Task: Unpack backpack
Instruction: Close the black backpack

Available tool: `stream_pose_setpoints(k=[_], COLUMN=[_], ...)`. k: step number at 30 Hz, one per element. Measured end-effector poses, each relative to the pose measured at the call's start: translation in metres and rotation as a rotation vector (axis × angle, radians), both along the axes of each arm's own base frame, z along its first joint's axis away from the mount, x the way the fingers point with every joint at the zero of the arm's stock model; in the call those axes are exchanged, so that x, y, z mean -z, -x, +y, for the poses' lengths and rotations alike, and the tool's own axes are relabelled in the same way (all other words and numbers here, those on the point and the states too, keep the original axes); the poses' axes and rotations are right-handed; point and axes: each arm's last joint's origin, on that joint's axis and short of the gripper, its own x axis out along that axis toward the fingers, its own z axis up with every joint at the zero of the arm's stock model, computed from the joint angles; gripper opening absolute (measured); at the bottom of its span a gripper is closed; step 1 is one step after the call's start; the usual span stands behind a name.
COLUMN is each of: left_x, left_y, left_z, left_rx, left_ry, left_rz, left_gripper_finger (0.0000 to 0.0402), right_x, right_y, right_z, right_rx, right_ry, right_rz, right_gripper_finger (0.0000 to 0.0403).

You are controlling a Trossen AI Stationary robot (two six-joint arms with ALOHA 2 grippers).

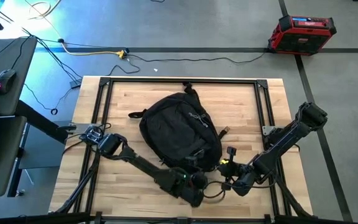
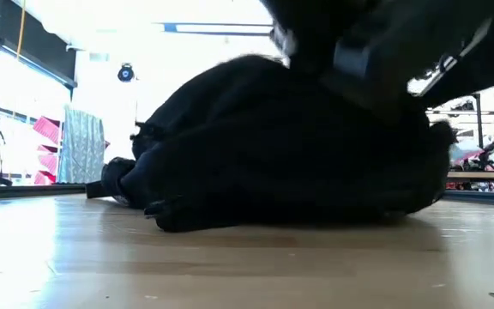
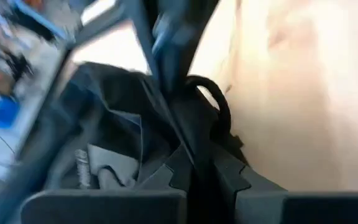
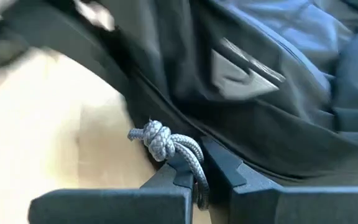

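The large black backpack (image 1: 179,130) lies on the wooden table (image 1: 135,99), its near end toward both grippers; it fills the low view (image 2: 298,146). My left gripper (image 1: 199,185) is at the backpack's near edge, shut on black fabric (image 3: 123,124). My right gripper (image 1: 225,176) is beside it, to its right, shut on a grey knotted zipper-pull cord (image 4: 166,143) of the backpack (image 4: 278,93). A grey label or pocket (image 3: 107,171) shows inside an opening in the left wrist view. My left gripper pinches a fold or edge of the backpack's black fabric (image 3: 194,158) between its two fingers, below a black loop (image 3: 219,106). How many layers, I cannot tell. The backpack rests on the table. My right gripper pinches the grey cord (image 4: 194,167) between its two fingertips, just below the cord's knot (image 4: 156,137). The cord comes from the backpack's zipper line at its near edge. The knot stands clear of the fingers, above the table.
A black frame (image 1: 104,93) runs around the table's edges. A backpack strap (image 1: 135,114) sticks out toward the far left. A red toolbox (image 1: 300,32) and cables (image 1: 92,53) lie on the floor beyond; a desk with a mouse (image 1: 4,79) stands at the left.
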Motion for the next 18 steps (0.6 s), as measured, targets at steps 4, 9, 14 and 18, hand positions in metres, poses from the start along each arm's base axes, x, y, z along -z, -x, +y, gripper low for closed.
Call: stream_pose_setpoints(k=[4,9,14,18], left_x=[-0.017,-0.022,-0.04,-0.042], left_y=[0.017,0.047,0.066,0.075], left_z=[-0.039,-0.083,-0.099,-0.093], left_rx=[0.124,0.286,0.375,0.329], left_ry=[-0.114,-0.167,-0.17,-0.162], left_rz=[0.0,0.029,0.028,0.076], left_gripper_finger=[0.0003,0.0001,0.0,0.0], right_x=[0.001,0.009,0.022,0.034], right_y=[0.002,0.004,0.005,0.009], right_z=[-0.006,-0.018,-0.037,-0.045], right_rx=[0.051,0.102,0.175,0.192], right_ry=[-0.017,0.111,0.113,0.071], right_rz=[0.045,0.083,0.13,0.183], right_gripper_finger=[0.0,0.0,0.0,0.0])
